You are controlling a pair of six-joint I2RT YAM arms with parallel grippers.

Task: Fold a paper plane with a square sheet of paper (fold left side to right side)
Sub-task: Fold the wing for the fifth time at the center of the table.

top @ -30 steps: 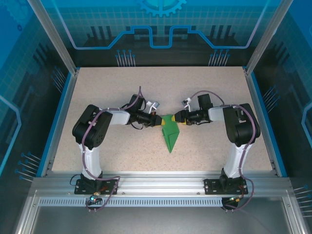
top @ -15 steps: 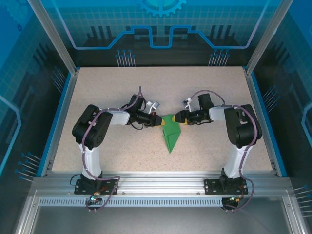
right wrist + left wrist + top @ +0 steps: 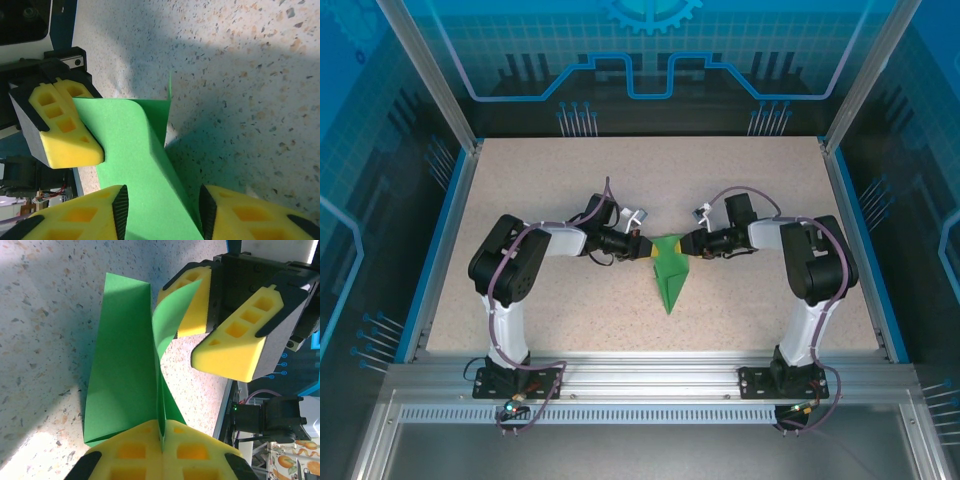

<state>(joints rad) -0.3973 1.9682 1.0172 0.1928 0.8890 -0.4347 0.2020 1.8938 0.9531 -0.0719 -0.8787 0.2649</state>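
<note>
One flap (image 3: 170, 315) up: left pincer (image 3: 162, 427) clamps the green paper (image 3: 122, 375), right pincer (image 3: 161, 192) gapes around it. Best pinch squarely, then fold across.

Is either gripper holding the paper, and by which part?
The left gripper pinches the green paper at its raised middle fold. The right gripper straddles a curled flap, jaws apart.

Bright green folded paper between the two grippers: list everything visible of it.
The bright green paper is thin, matte and plain, already folded into a narrow layered shape whose point aims toward the arm bases. It lies mid-table on the speckled tabletop, wide end between the grippers. One layer lies flat; a central crease stands upright, pinched in the shut left gripper. A loose flap curls up, passing between the open fingers of the right gripper, touching one of them.
</note>
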